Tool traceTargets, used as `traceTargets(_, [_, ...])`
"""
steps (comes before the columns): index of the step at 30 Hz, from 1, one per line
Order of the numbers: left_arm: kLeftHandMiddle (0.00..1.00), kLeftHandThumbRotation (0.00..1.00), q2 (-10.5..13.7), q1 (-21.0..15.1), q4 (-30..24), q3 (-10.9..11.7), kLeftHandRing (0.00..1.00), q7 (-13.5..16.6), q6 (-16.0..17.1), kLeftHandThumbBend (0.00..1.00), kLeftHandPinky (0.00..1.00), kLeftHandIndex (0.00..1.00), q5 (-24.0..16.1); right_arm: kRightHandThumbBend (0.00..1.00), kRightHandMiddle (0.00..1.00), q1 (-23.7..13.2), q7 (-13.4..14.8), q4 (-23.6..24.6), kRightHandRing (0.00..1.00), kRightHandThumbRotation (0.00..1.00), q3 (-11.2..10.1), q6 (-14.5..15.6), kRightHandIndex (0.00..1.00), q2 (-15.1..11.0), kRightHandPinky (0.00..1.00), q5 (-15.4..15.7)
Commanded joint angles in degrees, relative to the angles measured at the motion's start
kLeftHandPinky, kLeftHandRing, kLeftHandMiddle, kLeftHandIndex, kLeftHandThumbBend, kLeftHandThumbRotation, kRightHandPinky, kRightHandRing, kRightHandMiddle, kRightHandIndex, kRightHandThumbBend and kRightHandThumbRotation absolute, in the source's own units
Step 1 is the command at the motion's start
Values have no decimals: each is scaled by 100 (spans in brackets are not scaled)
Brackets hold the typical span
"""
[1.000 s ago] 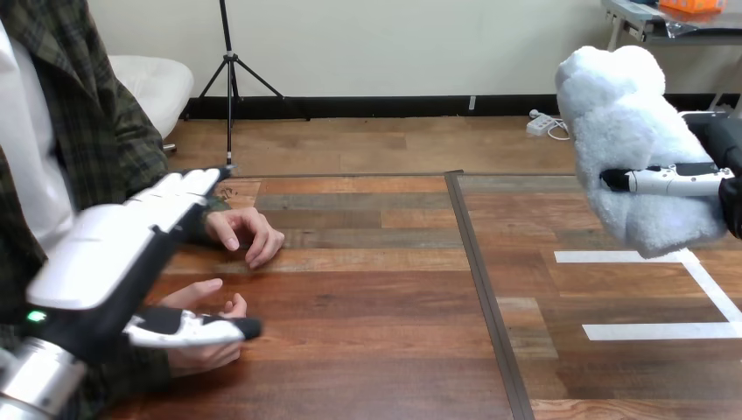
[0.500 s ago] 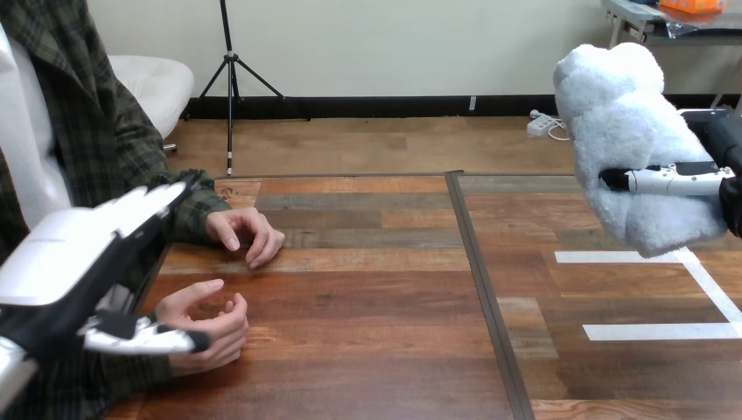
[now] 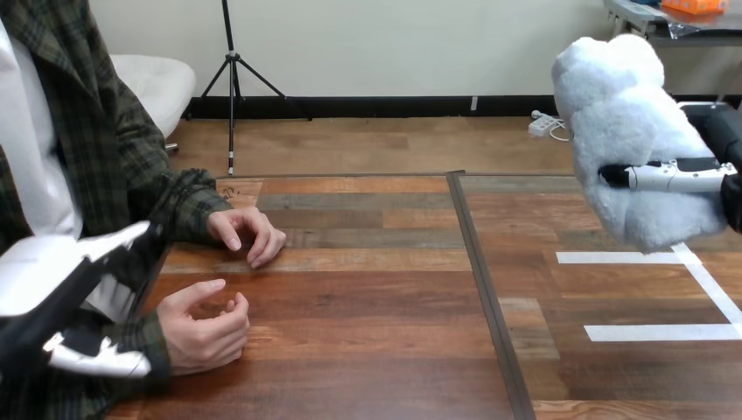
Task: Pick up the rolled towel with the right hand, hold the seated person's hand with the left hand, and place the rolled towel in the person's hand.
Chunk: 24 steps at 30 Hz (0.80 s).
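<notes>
Head view: right hand grips rolled towel high at right

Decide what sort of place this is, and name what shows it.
Probably a robot trial bench, not a home: white tape marks on the wooden table, the robot's right hand clutching a rolled towel, and a person's near hand and far hand resting on it.

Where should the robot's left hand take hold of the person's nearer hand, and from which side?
Probably at the wrist, coming from the view's left, where the left hand is. The person's nearer hand rests on the table with its fingers loosely curled and the palm's hollow facing up. A wrist hold would leave that hollow free for the rolled towel.
</notes>
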<state>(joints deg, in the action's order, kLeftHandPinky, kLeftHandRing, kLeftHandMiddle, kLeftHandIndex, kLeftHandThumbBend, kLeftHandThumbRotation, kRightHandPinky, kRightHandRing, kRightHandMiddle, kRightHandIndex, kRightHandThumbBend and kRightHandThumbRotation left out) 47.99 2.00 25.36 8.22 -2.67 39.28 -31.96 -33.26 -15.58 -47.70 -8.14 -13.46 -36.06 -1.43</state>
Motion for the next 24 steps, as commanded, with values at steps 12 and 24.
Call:
traceTargets(12, [87,41,586,-795,1128,-472,85,-13,461,100,80,89,6,59,10,-267,-29,656,5,0,-294,-51,10,-138,2,-164])
traceTargets(24, [87,39,749,-1005,1600,-657,86,-17,679,100,82,90,25,60,9,-232,-84,718,5,0,-381,-157,10,-127,2,-222])
